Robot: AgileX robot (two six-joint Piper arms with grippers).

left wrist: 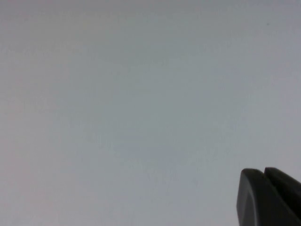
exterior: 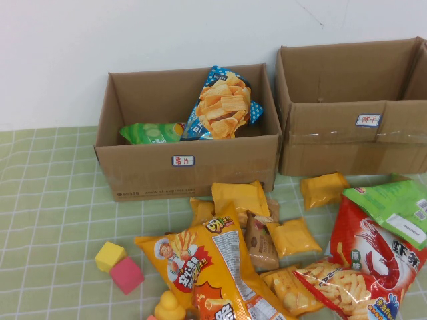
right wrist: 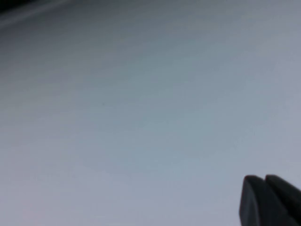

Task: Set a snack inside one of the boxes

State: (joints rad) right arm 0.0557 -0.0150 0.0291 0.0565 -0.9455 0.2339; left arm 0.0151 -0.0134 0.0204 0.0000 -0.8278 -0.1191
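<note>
Pre-grasp. Left end effector (left wrist: 269, 197) and right end effector (right wrist: 269, 200) both face blank wall, fingers together, holding nothing. Left box (exterior: 187, 137) already holds bags; right box (exterior: 353, 107) looks empty. Next: descend onto a yellow snack pack (exterior: 240, 198) just before the left box.

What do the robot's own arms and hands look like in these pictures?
Little shows. The high view shows no arm. In each wrist view, only a dark, matte black tip with rounded edges shows at one corner, before a plain pale wall: the left hand and the right hand. No cables, markings or colours are visible.
</note>
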